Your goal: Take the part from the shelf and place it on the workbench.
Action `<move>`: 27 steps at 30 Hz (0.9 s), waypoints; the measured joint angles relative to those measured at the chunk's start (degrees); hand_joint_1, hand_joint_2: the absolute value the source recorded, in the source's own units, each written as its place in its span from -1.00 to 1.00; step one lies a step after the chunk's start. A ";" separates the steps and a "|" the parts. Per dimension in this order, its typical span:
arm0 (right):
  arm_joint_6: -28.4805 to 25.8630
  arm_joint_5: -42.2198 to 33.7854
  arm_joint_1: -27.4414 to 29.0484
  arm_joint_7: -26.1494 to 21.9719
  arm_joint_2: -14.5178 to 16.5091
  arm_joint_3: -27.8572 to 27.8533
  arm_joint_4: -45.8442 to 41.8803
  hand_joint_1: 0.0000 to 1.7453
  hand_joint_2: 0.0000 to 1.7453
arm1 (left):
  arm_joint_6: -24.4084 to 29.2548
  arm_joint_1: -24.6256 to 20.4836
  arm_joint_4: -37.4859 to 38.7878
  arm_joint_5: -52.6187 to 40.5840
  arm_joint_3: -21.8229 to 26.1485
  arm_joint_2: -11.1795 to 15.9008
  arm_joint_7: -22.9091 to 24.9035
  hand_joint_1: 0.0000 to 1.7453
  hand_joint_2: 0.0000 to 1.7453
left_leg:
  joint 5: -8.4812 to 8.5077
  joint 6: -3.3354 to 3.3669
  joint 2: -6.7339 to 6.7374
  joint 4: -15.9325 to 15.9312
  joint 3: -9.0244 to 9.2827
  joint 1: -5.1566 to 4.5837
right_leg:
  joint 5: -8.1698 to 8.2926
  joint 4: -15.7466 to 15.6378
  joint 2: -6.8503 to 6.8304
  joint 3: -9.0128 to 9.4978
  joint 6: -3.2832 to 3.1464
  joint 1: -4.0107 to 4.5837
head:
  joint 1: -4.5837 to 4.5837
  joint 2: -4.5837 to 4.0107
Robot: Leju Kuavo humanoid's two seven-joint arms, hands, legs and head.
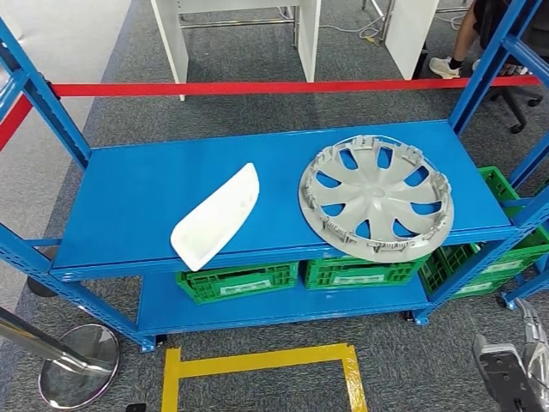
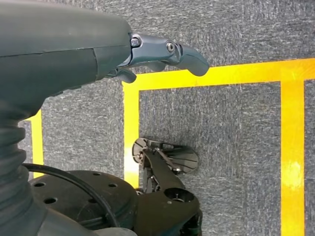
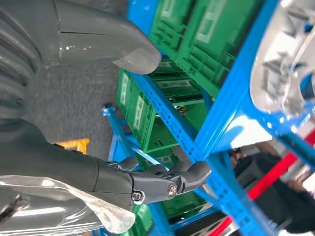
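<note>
A grey wheel cover (image 1: 376, 196) lies flat on the right of the blue shelf (image 1: 129, 189), overhanging its front edge; its rim (image 3: 282, 59) is close in the right wrist view. A white curved plastic part (image 1: 217, 216) lies to its left, near the front edge. My right hand (image 1: 515, 365) is low at the bottom right, below and in front of the shelf, fingers (image 3: 163, 182) apart and holding nothing. My left hand (image 2: 111, 49) hangs over the carpet with nothing in it, fingers extended.
Green crates (image 1: 236, 281) stand on the lower shelf and at the right (image 1: 498, 249). A red barrier tape (image 1: 259, 87) runs behind the shelf, a chrome post base (image 1: 77, 365) stands at the lower left. Yellow floor tape (image 1: 259, 360) marks the carpet. A person's leg (image 1: 456, 47) is behind.
</note>
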 joint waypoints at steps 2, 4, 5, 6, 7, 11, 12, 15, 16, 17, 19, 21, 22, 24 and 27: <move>1.43 2.34 0.16 2.24 -2.11 1.29 -0.84 -1.00 1.00 | -0.09 -0.10 0.09 -0.72 -0.14 -0.01 0.18 -1.00 1.00 | 0.00 0.00 0.00 0.00 -0.01 0.00 | 0.00 0.00 0.00 0.00 0.00 0.00 | 0.00 0.00; 2.90 4.60 0.24 4.61 -4.37 2.89 -1.54 -1.00 1.00 | -0.21 -0.24 0.26 -1.47 -0.36 -0.01 0.38 -1.00 1.00 | 0.00 0.00 0.00 0.01 -0.02 0.00 | 0.00 0.00 0.00 0.01 0.01 0.00 | 0.00 0.00; 3.63 5.65 0.23 5.82 -5.49 3.75 -1.81 -1.00 1.00 | -0.29 -0.31 0.35 -1.84 -0.52 -0.01 0.49 -1.00 1.00 | 0.00 0.00 0.00 0.02 -0.02 0.00 | 0.01 0.00 -0.01 0.01 0.01 0.00 | -0.01 0.00; 4.31 6.62 0.18 6.93 -6.56 4.61 -2.04 -1.00 1.00 | -0.35 -0.37 0.42 -2.22 -0.70 -0.01 0.62 -1.00 1.00 | 0.00 0.00 0.00 0.02 -0.03 0.00 | 0.01 0.00 -0.01 0.01 0.01 0.00 | 0.00 0.00; 4.98 7.55 0.09 8.05 -7.64 5.49 -2.21 -1.00 1.00 | -0.43 -0.43 0.48 -2.57 -0.91 0.00 0.75 -1.00 1.00 | 0.00 0.00 0.00 0.03 -0.04 0.00 | 0.01 0.00 -0.01 0.01 0.02 0.00 | 0.00 0.00; 7.69 11.16 -0.95 12.57 -12.18 9.60 -2.44 -1.00 1.00 | -0.73 -0.69 0.76 -4.06 -1.49 -0.01 1.20 -1.00 1.00 | 0.01 0.01 0.00 0.05 -0.08 0.00 | 0.03 0.00 -0.01 0.01 0.04 0.00 | 0.01 0.00; 8.36 12.05 -1.40 13.68 -13.33 10.77 -2.43 -1.00 1.00 | -0.76 -0.77 0.84 -4.42 -1.59 -0.01 1.29 -1.00 1.00 | 0.01 0.01 0.00 0.06 -0.08 0.00 | 0.03 0.00 -0.01 0.01 0.05 0.00 | 0.00 0.00; 10.27 14.57 -3.18 16.77 -16.35 14.17 -2.32 -1.00 1.00 | -0.92 -0.95 0.97 -5.46 -1.83 -0.02 1.62 -1.00 1.00 | 0.01 0.02 0.00 0.07 -0.09 0.00 | 0.04 0.00 -0.01 0.00 0.06 0.00 | 0.00 0.00; 10.91 15.42 -3.90 17.78 -17.36 15.35 -2.21 -1.00 1.00 | -0.97 -1.01 1.03 -5.82 -1.95 -0.02 1.77 -1.00 1.00 | 0.02 0.02 0.00 0.08 -0.09 0.00 | 0.04 0.00 -0.01 0.00 0.06 0.00 | 0.00 0.00; 11.51 16.22 -4.59 18.70 -18.30 16.46 -2.09 -1.00 1.00 | -1.01 -1.07 1.09 -6.15 -2.11 -0.02 1.91 -1.00 1.00 | 0.02 0.02 0.00 0.10 -0.08 0.00 | 0.05 0.00 -0.01 -0.01 0.07 0.00 | -0.01 0.00; 12.71 18.01 -6.06 20.64 -20.18 18.59 -1.80 -1.00 1.00 | -1.11 -1.15 1.16 -6.82 -2.46 -0.02 2.15 -1.00 1.00 | 0.02 0.03 -0.01 0.12 -0.10 0.00 | 0.05 0.01 -0.02 -0.01 0.07 0.00 | 0.01 0.00; 13.85 19.99 -7.87 22.46 -21.93 20.81 -1.23 -1.00 1.00 | -1.23 -1.20 1.24 -7.43 -2.68 -0.03 2.37 -1.00 1.00 | 0.02 0.03 0.00 0.12 -0.12 0.00 | 0.06 0.01 0.00 -0.01 0.08 0.00 | 0.00 0.00; 14.38 21.00 -8.91 23.27 -22.74 22.03 -0.85 -1.00 1.00 | -1.29 -1.25 1.28 -7.70 -2.75 -0.03 2.48 -1.00 1.00 | 0.02 0.03 0.00 0.13 -0.13 0.00 | 0.06 0.02 0.01 -0.02 0.09 0.00 | 0.01 0.00; 15.35 23.05 -11.16 24.64 -24.04 24.57 0.04 -1.00 1.00 | -1.38 -1.36 1.37 -8.16 -2.80 -0.03 2.71 -1.00 1.00 | 0.03 0.05 0.00 0.13 -0.14 0.00 | 0.08 0.02 0.00 -0.02 0.11 0.00 | 0.00 0.00; 16.66 26.25 -14.76 26.41 -25.33 28.31 1.49 -1.00 1.00 | -1.56 -1.43 1.46 -8.79 -2.81 -0.03 3.08 -1.00 1.00 | 0.04 0.06 -0.01 0.14 -0.15 0.00 | 0.09 0.02 -0.02 -0.03 0.12 0.00 | -0.01 0.00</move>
